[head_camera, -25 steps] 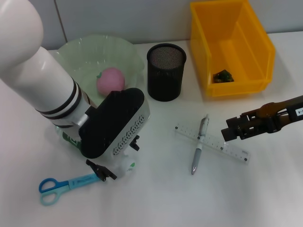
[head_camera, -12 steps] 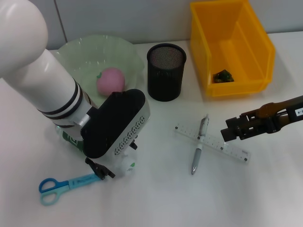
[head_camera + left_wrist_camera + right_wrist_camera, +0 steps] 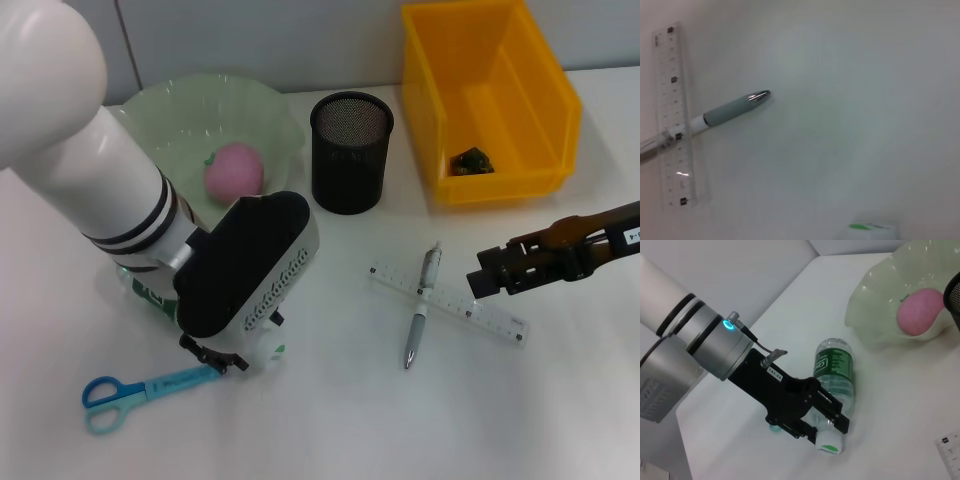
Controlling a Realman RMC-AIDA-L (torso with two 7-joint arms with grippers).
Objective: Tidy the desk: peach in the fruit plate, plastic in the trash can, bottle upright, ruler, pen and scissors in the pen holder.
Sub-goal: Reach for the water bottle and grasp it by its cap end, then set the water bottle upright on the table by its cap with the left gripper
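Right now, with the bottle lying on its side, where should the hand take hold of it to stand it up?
Grip the bottle at its neck end, just below the white cap, coming down from above. It lies flat on the desk with the cap pointing away from the fruit plate, so lifting that end pivots it onto its base. The left hand already sits around that end.

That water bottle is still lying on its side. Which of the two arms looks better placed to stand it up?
The left. Its gripper is already down around the bottle near the white cap, beside the fruit plate. The right gripper hovers far off, by the ruler and pen.
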